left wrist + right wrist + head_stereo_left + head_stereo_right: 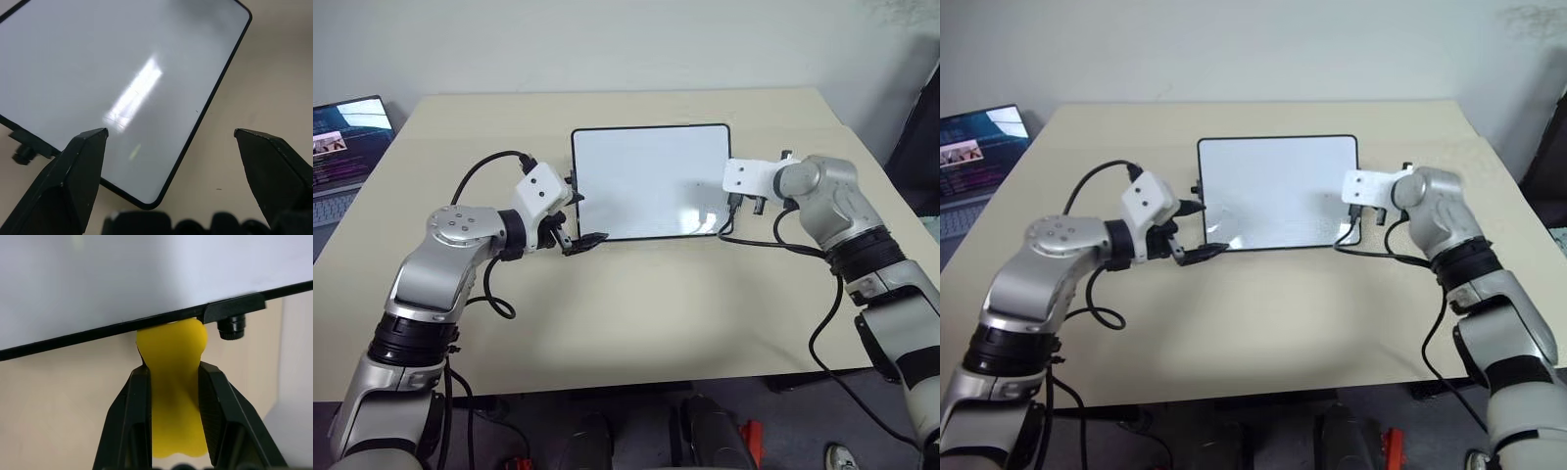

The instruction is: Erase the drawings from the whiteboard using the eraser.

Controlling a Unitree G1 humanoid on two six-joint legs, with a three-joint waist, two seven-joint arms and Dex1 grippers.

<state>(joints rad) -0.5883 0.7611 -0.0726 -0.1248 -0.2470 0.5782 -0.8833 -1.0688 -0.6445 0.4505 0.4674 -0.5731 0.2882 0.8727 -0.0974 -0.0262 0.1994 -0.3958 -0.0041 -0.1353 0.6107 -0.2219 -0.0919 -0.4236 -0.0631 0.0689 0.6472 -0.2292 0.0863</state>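
surface (636,313): beige, rectangular | wall (607,39): plain pale grey | laptop (342,147): open, lit, far left edge | floor (783,421): grey

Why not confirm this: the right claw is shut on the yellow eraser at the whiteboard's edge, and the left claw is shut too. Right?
Only the last part is wrong. The left claw is open, its fingers wide apart in the left wrist view. The right claw is shut on the eraser at the whiteboard edge.

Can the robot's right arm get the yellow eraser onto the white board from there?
Probably yes. The right gripper holds the eraser right at the whiteboard edge, and nothing blocks it.
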